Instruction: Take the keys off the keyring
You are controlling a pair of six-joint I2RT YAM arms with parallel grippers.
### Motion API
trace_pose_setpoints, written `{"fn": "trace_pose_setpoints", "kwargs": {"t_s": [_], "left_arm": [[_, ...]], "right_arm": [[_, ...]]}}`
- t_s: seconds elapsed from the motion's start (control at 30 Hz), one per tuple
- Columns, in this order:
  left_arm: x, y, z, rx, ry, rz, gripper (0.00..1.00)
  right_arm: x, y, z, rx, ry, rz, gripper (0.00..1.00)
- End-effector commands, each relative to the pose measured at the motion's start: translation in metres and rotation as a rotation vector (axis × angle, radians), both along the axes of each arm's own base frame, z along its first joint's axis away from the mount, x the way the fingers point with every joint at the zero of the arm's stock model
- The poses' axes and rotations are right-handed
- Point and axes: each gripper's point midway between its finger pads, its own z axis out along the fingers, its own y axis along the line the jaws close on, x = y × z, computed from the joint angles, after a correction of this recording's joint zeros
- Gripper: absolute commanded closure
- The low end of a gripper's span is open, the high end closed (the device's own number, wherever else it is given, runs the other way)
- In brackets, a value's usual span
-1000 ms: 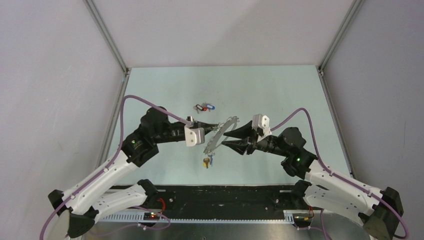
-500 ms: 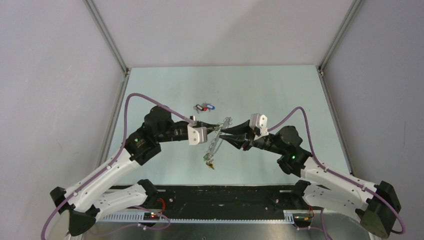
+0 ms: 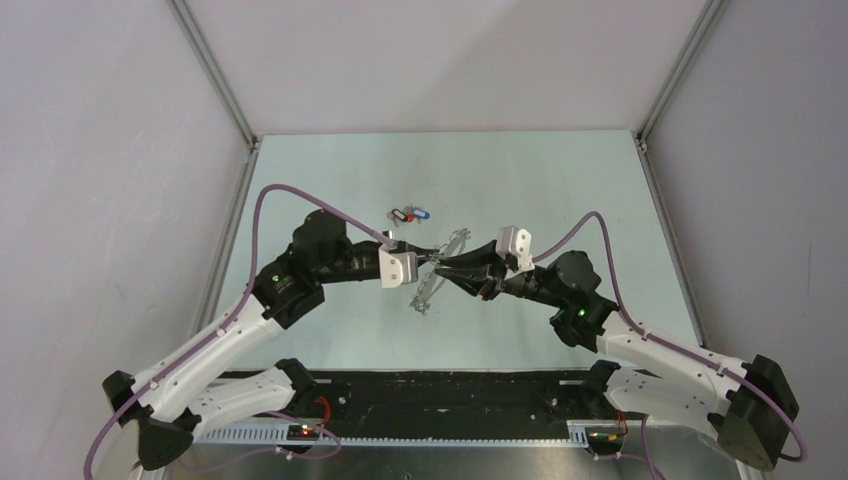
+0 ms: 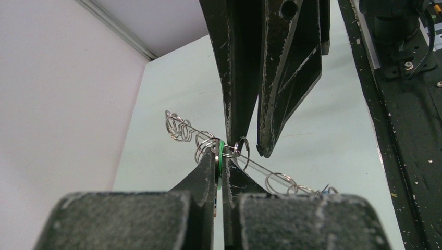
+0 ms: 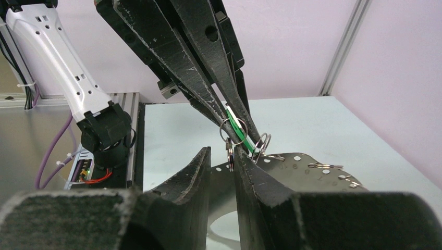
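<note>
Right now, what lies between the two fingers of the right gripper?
A small silver ring, at the edge of the keyring, sits in the gap between the fingers of the right gripper. The right wrist view shows it best.

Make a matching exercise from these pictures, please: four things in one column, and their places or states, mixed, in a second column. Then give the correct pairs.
Things
1. black two-finger left gripper
2. black two-finger right gripper
3. large grey metal hoop keyring
4. loose silver keys with coloured plastic heads

States
A. lying on the pale table, beyond both grippers
B. fingers slightly apart, small silver ring between them
C. shut on a green piece at the hoop's edge
D. raised off the table, between both grippers

Pairs: 1-C, 2-B, 3-D, 4-A.
</note>
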Motion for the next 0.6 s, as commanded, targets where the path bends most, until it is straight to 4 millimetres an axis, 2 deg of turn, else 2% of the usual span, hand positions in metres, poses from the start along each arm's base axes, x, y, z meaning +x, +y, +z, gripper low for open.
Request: {"fn": "trace_pose_setpoints", "kwargs": {"t_s": [0.0, 0.13, 0.2, 0.23, 0.33, 0.57], "left_arm": [[-0.001, -0.001, 0.027, -0.066, -0.053, -0.001, 1.0], [-0.001, 0.0, 0.028, -0.069, -0.056, 0.0, 1.0], [-0.001, 0.0, 0.028, -0.069, -0.056, 0.001, 1.0], [-0.002, 0.0, 0.029, -0.071, -0.058, 0.001, 1.0], [-0.001, 0.001, 0.029, -0.07, -0.062, 0.01, 1.0], [0.0, 0.002, 0.029, -0.07, -0.064, 0.013, 1.0]], "right_arm": [[-0.003, 0.007, 0.023, 0.049, -0.032, 0.024, 0.77], [0.001, 0.011, 0.021, 0.039, -0.017, 0.011, 0.86], [0.002, 0.011, 0.021, 0.041, -0.01, 0.006, 0.98], [0.002, 0.009, 0.024, 0.05, -0.004, -0.002, 1.0], [0.006, 0.004, 0.026, 0.057, 0.018, -0.037, 1.0], [-0.009, -0.012, 0.051, 0.13, 0.039, -0.017, 1.0]]}}
